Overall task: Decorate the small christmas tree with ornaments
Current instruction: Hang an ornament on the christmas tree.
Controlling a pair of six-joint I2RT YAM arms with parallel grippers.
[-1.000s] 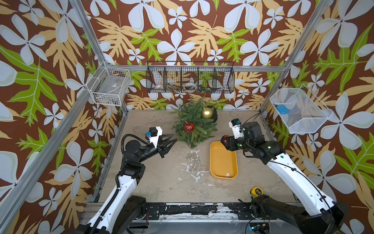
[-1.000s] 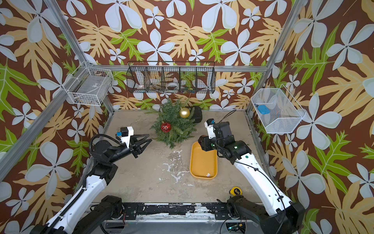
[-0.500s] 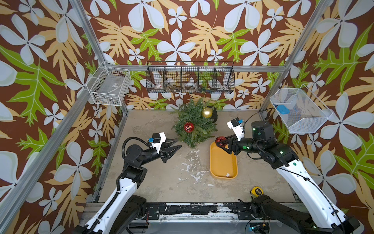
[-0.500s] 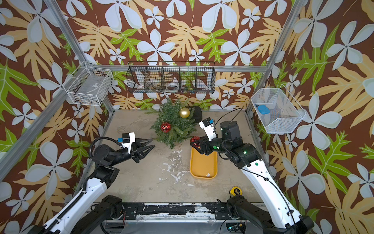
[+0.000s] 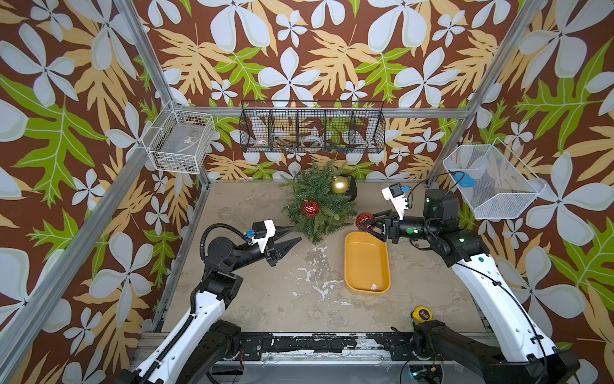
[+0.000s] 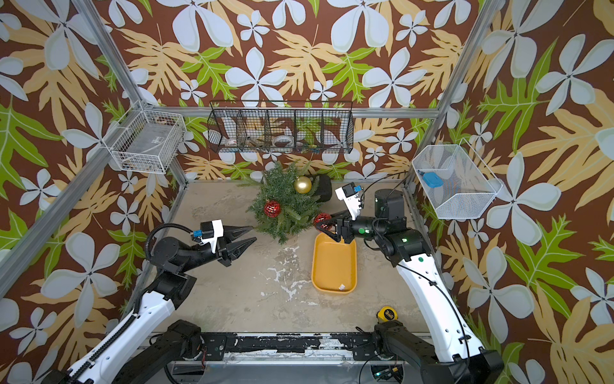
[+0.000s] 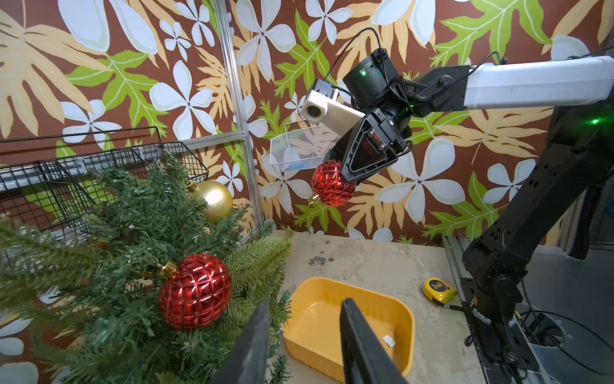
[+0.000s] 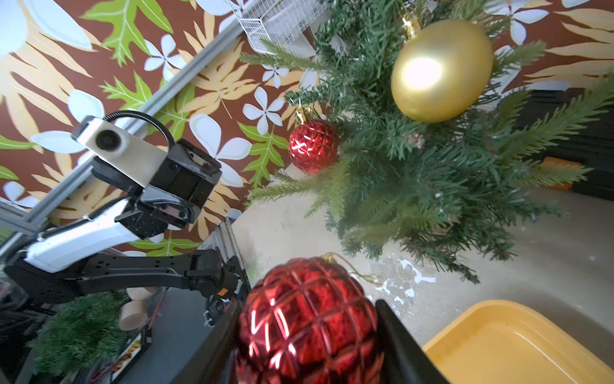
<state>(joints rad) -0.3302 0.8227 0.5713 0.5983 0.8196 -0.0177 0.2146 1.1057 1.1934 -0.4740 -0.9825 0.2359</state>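
The small christmas tree (image 5: 317, 212) (image 6: 285, 216) stands at the back of the table. Two ornaments hang on it: a gold one (image 5: 339, 185) (image 8: 442, 69) and a faceted red one (image 5: 310, 208) (image 7: 195, 291). My right gripper (image 5: 365, 222) (image 8: 307, 307) is shut on another red ornament (image 5: 363, 220) (image 6: 321, 220) (image 7: 332, 184) (image 8: 307, 319). It holds the ball in the air just right of the tree's lower branches. My left gripper (image 5: 296, 233) (image 7: 305, 302) is open with nothing between its fingers, its tips at the tree's left edge.
A yellow tray (image 5: 365, 259) (image 7: 332, 319) holding only a paper scrap lies on the table in front of the tree, below the right gripper. A yellow tape measure (image 5: 421, 314) sits near the front right. Wire baskets (image 5: 312, 131) hang on the walls.
My right gripper has levelled out and carried the red ornament up from over the tray's far end to beside the tree. My left gripper has moved a little toward the tree.
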